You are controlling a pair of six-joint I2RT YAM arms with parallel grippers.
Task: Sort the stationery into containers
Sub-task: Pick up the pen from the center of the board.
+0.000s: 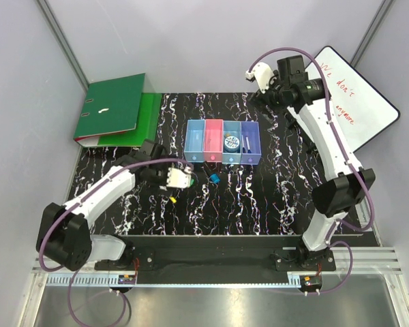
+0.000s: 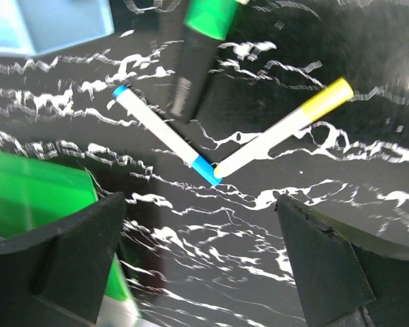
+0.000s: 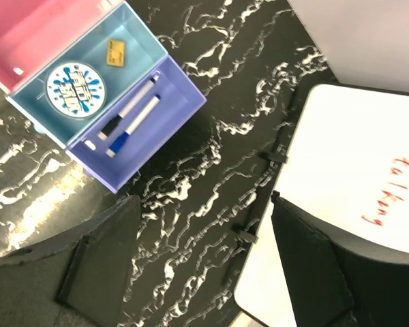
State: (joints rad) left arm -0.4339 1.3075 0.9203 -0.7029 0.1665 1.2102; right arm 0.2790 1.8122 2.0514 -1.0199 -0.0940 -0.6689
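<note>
From above, my left arm reaches low across the black marbled counter (image 1: 259,197), left claw (image 1: 177,178) near the joined translucent bins (image 1: 196,146). My right arm stands tall beside the whiteboard (image 1: 358,109).

Left wrist: jaws released over two slim white markers, a blue-capped marker (image 2: 165,135) and a yellow-capped marker (image 2: 283,136), tips touching.

Right wrist: right claw (image 3: 204,266) released and empty, with the round tape roll (image 3: 72,90) binned.
</note>
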